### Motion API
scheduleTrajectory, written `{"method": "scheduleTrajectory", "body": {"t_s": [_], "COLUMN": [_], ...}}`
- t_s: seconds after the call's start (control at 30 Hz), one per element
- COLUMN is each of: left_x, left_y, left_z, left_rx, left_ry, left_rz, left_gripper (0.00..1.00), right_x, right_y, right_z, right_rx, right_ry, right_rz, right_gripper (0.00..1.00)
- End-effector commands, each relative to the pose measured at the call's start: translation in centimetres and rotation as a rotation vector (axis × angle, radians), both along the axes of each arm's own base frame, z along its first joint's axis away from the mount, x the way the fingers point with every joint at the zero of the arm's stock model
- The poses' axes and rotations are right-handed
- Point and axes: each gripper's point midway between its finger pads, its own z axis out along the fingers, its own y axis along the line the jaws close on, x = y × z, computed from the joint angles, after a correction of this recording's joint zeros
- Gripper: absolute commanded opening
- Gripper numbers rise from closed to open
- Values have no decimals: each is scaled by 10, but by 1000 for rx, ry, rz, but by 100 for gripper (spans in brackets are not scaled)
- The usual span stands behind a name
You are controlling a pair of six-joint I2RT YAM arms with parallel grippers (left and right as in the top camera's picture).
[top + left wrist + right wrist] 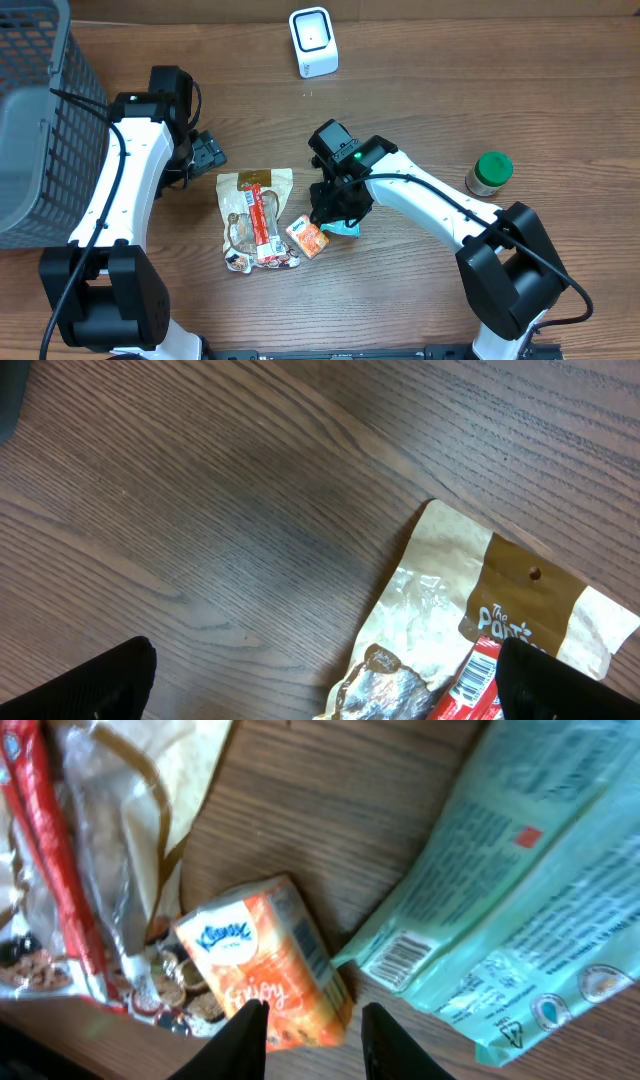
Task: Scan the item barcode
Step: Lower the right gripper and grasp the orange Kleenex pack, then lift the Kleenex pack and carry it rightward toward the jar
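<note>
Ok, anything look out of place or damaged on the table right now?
Nothing spilled or damaged. Only oddity: the small orange tissue pack lies askew, its edge overlapping the clear-and-brown snack bag, close beside the teal plastic packet.

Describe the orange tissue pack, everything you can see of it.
The orange tissue pack is a soft plastic-wrapped block with a white Kleenex logo on top. It lies flat and askew on the wooden table, its left edge against the snack bag, the teal packet close on its right. The right claw straddles its near end; grip unclear.
</note>
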Motion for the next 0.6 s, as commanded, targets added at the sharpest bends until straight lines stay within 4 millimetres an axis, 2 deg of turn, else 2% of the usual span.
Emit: {"method": "scheduleTrajectory", "body": {"t_s": [0.0, 0.1, 0.3, 0.57], "left_x": [4, 4, 4, 4], "left_y": [1, 1, 1, 1], "left_z": [5, 5, 5, 5], "left_rx": [5, 5, 5, 5], "left_ry": [-18, -18, -18, -18], "left_rz": [5, 5, 5, 5], "left_gripper": [99, 100, 100, 100], "right_x": [-11, -14, -14, -23], "right_y": [12, 10, 10, 17], "right_z": [11, 4, -9, -20], "right_rx": [75, 69, 83, 115], "right_ry": [-19, -13, -31, -31], "right_rz": [136, 137, 140, 164], "right_gripper": [41, 40, 31, 31]}}
